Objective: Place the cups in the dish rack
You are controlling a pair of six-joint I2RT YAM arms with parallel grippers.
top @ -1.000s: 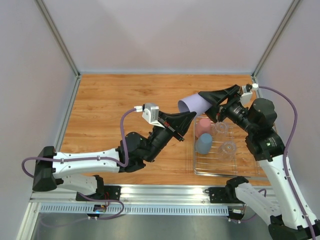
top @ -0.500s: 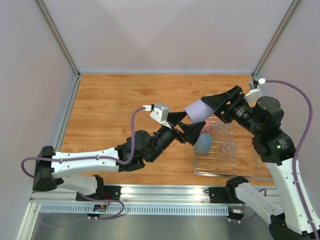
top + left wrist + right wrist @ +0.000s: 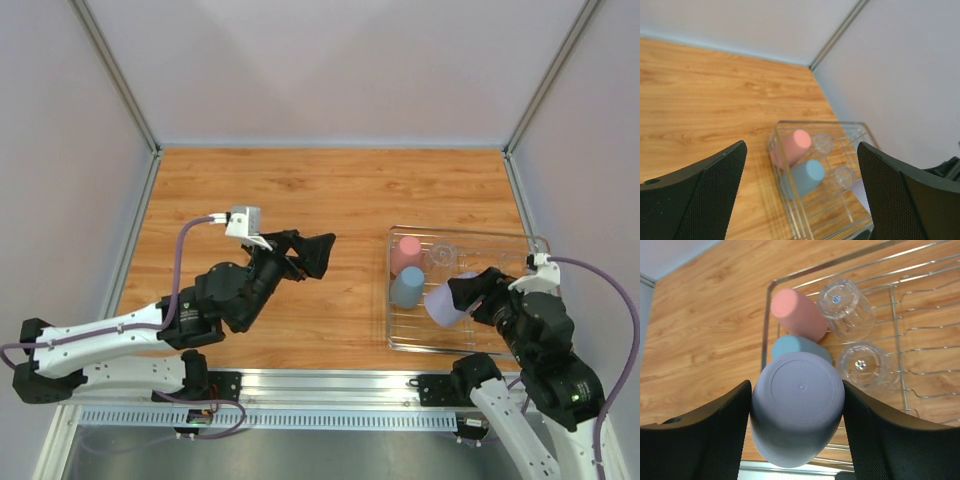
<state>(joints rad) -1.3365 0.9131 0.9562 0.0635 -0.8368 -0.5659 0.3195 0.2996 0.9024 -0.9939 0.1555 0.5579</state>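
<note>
Right gripper [image 3: 465, 295] jaws hold the lavender cup [image 3: 799, 400] base-up to drain, over the dish rack [image 3: 495, 258] beside 4 upturned cups [image 3: 799, 315]; left gripper [image 3: 312, 252], jaws open and empty, is left of the rack.

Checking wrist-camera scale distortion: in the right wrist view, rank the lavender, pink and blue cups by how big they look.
1. lavender cup: largest, but held closest to the camera, so its true size is unsure.
2. pink cup.
3. blue cup: smallest showing, partly hidden behind the lavender cup.
</note>
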